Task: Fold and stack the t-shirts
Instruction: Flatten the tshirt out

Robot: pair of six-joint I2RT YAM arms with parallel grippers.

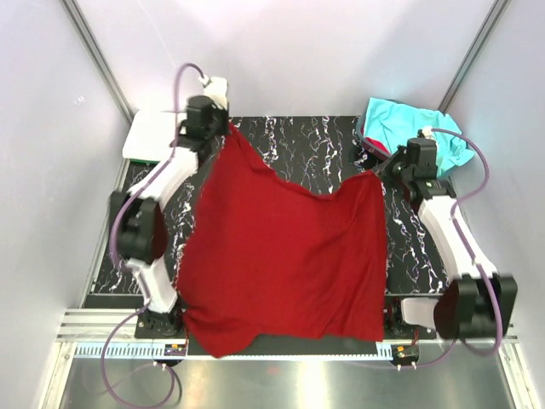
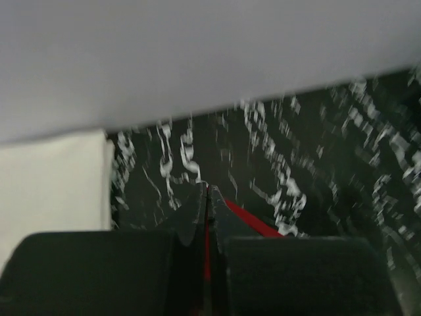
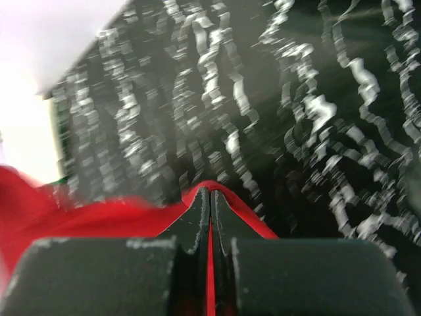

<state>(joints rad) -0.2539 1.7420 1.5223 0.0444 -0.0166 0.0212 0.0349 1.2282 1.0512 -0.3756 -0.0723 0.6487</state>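
Observation:
A dark red t-shirt (image 1: pixel 285 256) hangs stretched between both arms over the black marbled mat (image 1: pixel 298 141), its lower hem draped past the near table edge. My left gripper (image 1: pixel 226 124) is shut on its far left corner; in the left wrist view a red strip (image 2: pixel 253 224) shows between the closed fingers at the gripper (image 2: pixel 207 191). My right gripper (image 1: pixel 383 170) is shut on the far right corner, red cloth (image 3: pixel 79 214) pinched at the gripper (image 3: pixel 210 194). A crumpled turquoise t-shirt (image 1: pixel 409 128) lies at the far right. A folded white t-shirt (image 1: pixel 153 136) sits far left.
White walls with metal posts close in the back and sides. A metal rail (image 1: pixel 281 349) runs along the near edge by the arm bases. The white stack (image 2: pixel 52 178) is close beside the left gripper.

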